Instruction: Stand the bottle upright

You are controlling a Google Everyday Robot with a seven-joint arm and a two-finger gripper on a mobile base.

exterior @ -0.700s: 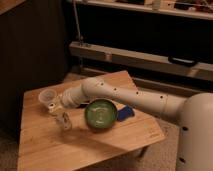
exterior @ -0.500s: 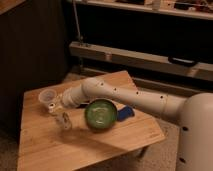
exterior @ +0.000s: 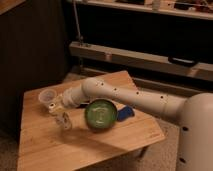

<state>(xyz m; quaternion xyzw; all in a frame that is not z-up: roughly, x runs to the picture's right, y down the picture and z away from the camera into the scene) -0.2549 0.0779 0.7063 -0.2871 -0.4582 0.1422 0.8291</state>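
Observation:
The bottle (exterior: 64,120) is small, clear and pale. It sits on the wooden table (exterior: 55,150) left of the green bowl, and appears about upright. My gripper (exterior: 55,107) is at the end of the white arm (exterior: 130,97), which reaches in from the right. The gripper is just above and behind the bottle, very close to it. I cannot tell whether it touches the bottle.
A green bowl (exterior: 101,114) stands mid-table right of the bottle, partly under the arm. A wider clear round cup (exterior: 46,96) stands at the back left, beside the gripper. A blue object (exterior: 125,113) lies right of the bowl. Dark shelving stands behind the table.

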